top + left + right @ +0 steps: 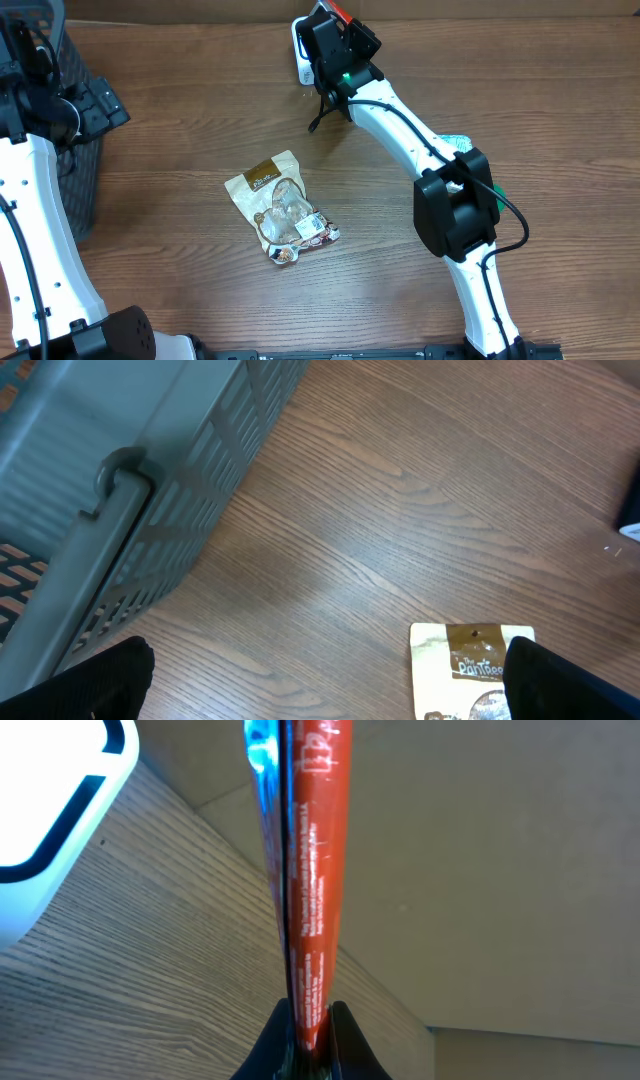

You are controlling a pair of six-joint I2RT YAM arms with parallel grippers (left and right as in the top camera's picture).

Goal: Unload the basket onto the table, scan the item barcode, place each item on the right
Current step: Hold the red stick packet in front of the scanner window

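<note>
At twelve o'clock, right claw (310, 1028) clamps red packet (306, 870); turn barcode squarely toward white scanner (301, 55); left claw (330, 690) apart.

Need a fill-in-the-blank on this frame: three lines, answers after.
1. The right end effector holds the red packet next to the white ____.
2. The left end effector grips nothing; its jaws stand ____.
3. The snack pouch lies flat on the ____.
Missing words: scanner; open; table.
</note>
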